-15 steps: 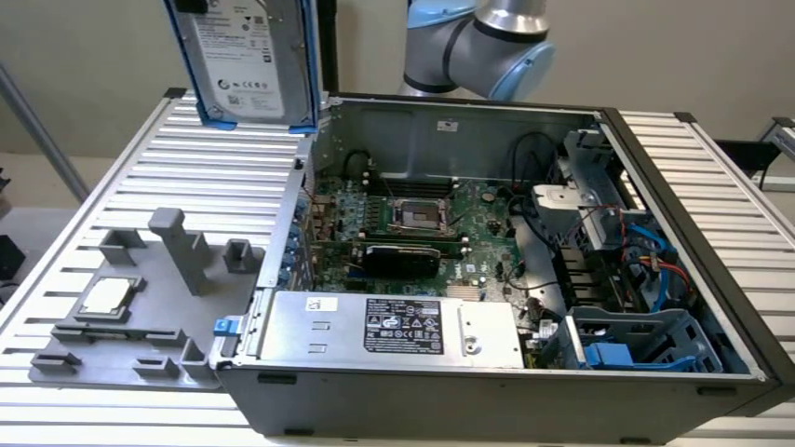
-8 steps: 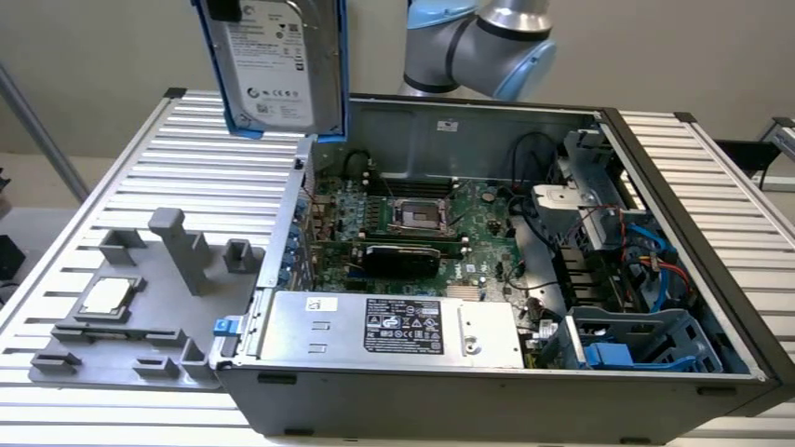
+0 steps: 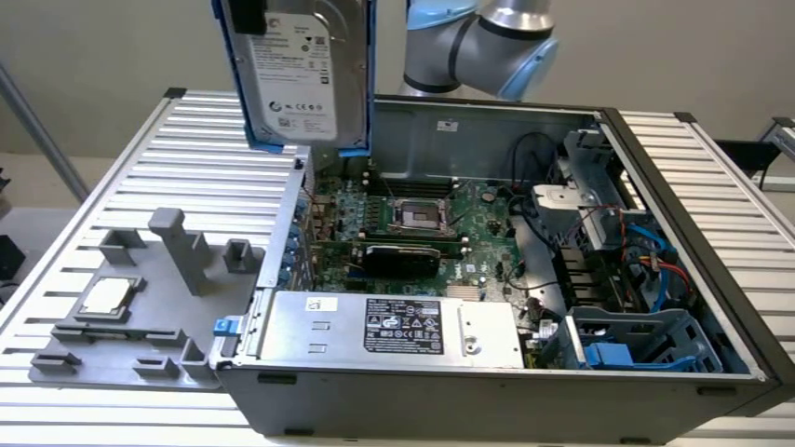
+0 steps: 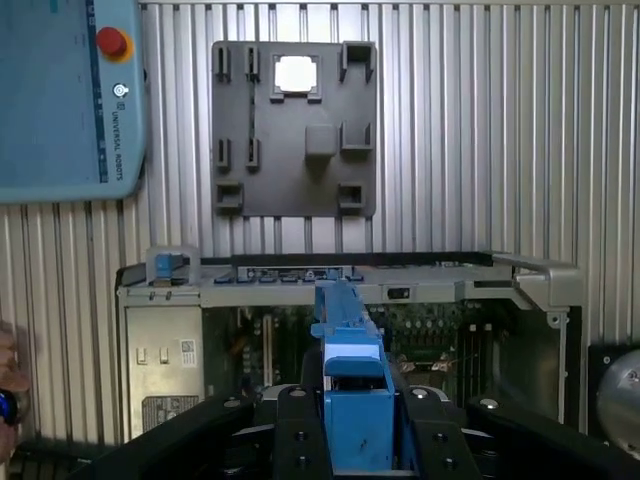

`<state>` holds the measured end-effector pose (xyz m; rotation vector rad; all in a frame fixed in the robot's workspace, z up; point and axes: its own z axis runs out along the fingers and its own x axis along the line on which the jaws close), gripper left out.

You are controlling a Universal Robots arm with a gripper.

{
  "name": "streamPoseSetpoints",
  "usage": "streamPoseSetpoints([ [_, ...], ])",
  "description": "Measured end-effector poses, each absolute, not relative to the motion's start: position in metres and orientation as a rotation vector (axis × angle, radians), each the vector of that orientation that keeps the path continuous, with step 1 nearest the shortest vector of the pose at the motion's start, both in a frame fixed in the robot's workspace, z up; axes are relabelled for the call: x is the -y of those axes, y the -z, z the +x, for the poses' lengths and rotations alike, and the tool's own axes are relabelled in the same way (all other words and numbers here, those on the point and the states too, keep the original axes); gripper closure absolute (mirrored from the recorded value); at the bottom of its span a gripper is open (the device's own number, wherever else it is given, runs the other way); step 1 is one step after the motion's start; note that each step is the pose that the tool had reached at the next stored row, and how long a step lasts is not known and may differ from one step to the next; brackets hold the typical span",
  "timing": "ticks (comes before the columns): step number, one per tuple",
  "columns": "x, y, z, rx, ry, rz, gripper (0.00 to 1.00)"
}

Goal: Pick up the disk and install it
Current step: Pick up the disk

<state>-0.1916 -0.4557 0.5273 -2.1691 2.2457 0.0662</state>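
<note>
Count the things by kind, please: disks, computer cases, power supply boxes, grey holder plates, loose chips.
disk: 1
computer case: 1
power supply box: 1
grey holder plate: 1
chip: 1
Total: 5

Disk upright above the computer case, over its wall on the exterior view's left. Inside, power supply along the near wall, motherboard behind it. Fixture plate on the table beside the case, chip seated in it.
</note>
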Motion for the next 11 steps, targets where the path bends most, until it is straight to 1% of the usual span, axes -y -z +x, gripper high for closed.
streamPoseSetpoints([
  [11, 0.472, -0.521, -0.144, -2.246, -0.066, -2.169, 0.68],
])
